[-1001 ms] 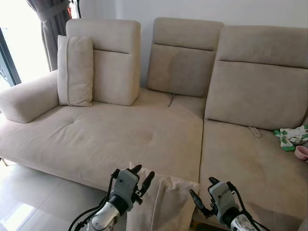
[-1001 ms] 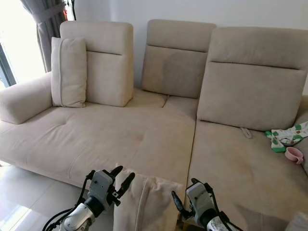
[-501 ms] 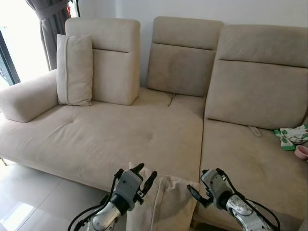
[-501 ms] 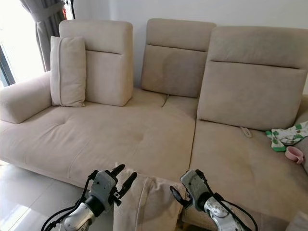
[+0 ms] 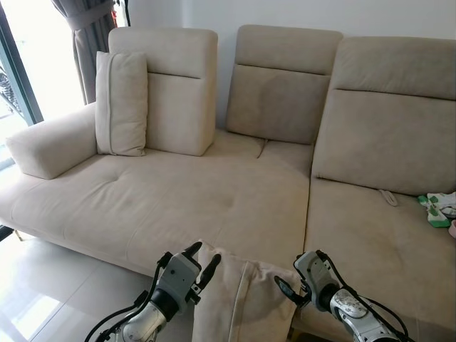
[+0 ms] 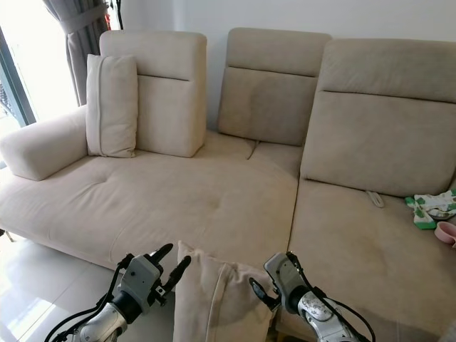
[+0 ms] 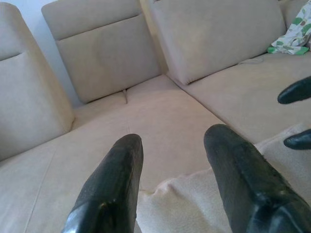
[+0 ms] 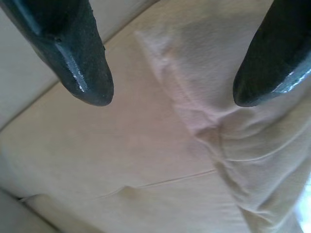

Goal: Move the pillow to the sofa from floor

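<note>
The pillow stands on edge between my two grippers, low in front of me, its top corner just at the front edge of the sofa seat. It is beige like the sofa, with a seam running down its middle. Its lower part runs out of view, so I cannot tell whether it rests on the floor or hangs off it.

My left gripper is at the pillow's left side, fingers spread apart. In the left wrist view my two black fingers point toward the seat with the pillow's corner between them, not pinched. My right gripper is at the pillow's right edge, fingers parted as well. The right wrist view shows its fingertips wide, with the pillow's wrinkled seam running between them and the seat cushion behind; neither tip presses into the cloth that I can see.

The sofa is straight, with three tall back cushions. A second pillow stands upright against the left back cushion, beside the armrest. On the far right of the seat lies a green and white cloth, with a pink thing just beside it. A grey curtain hangs behind the armrest, next to a bright window.
</note>
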### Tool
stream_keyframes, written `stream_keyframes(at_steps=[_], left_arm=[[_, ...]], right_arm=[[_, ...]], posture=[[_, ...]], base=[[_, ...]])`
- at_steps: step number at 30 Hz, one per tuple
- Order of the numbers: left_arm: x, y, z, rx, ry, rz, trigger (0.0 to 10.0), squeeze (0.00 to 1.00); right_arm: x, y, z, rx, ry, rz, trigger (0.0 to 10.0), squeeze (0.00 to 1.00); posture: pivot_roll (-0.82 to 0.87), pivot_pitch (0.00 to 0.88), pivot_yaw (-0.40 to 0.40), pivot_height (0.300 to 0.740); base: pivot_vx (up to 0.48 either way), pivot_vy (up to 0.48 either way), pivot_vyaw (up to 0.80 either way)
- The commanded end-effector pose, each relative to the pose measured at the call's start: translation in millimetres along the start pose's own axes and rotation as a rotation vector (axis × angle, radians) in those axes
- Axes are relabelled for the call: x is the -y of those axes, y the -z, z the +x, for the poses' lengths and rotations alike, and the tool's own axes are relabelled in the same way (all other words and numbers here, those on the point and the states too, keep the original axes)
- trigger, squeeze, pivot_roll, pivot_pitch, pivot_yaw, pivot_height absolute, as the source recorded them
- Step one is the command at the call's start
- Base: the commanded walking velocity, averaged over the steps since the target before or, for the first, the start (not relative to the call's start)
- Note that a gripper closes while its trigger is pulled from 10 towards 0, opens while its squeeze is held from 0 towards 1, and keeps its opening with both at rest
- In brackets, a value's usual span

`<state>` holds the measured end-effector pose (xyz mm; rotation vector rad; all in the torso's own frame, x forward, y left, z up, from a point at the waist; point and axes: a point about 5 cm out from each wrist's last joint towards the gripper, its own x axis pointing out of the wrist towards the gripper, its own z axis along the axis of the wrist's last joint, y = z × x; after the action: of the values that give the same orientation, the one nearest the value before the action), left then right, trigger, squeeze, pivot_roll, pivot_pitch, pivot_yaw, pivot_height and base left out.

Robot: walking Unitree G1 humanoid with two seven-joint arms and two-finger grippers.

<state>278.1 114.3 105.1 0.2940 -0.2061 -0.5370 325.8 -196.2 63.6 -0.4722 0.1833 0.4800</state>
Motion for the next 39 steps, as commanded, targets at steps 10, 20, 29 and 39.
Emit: stream_keyframes(at_steps=[10, 20, 29, 39], left_arm=[[-7.0, -3.6, -21.8, -0.05, 0.022, 0.071, 10.0, 0.0], [-11.6, -8.6, -39.1, -0.078, 0.026, 0.09, 10.0, 0.0], [-9.4, -12.2, -47.0, -0.099, 0.033, 0.09, 10.0, 0.0], [-7.2, -12.3, -36.6, -0.09, 0.031, 0.081, 10.0, 0.0]], right_arm=[[-7.8, 17.7, -1.0, -0.094, 0.051, 0.063, 10.0, 0.0], [-17.7, 20.1, 1.9, -0.112, 0.049, 0.068, 10.0, 0.0], [-17.2, 16.1, 5.4, -0.108, 0.072, 0.035, 6.3, 0.0], [-23.8, 15.9, 5.3, -0.086, 0.069, -0.002, 0.0, 0.0]], posture=[[0.24, 0.067, 0.06, 0.555], [0.28, 0.11, 0.081, 0.555], [0.3, 0.119, 0.084, 0.555], [0.26, 0.092, 0.071, 0.555]], base=[[0.0, 0.0, 0.0], [0.0, 0.0, 0.0], [0.0, 0.0, 0.0], [0.0, 0.0, 0.0]])
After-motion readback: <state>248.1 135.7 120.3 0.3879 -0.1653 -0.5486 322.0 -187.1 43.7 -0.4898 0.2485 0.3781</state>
